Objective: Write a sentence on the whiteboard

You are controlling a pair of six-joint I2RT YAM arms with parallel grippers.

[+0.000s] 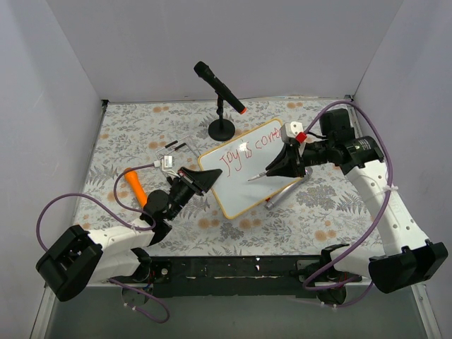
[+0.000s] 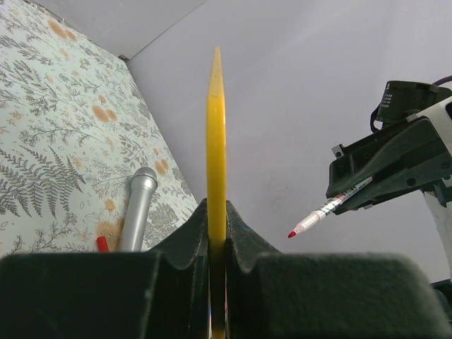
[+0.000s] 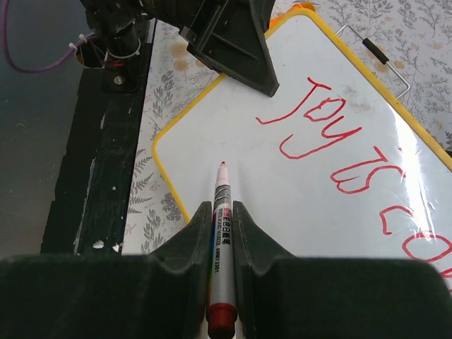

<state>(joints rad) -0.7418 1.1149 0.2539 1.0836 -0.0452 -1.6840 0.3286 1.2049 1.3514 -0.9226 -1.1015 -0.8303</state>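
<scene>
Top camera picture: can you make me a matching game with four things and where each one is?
Things
1. white rectangular whiteboard with a yellow frame
2. silver marker with a red tip
3. black microphone
4. orange-handled tool

Places
A. on a round black stand at the far side of the table
B. lying on the flowery table cover beside the left arm
C. pinched by its edge in the left end effector
D. clamped in the right end effector, tip pointing at the board

Pairs: 1-C, 2-D, 3-A, 4-B

Black microphone (image 1: 220, 88) on stand (image 1: 222, 128), silver microphone (image 1: 284, 192), orange tool (image 1: 135, 186).
</scene>
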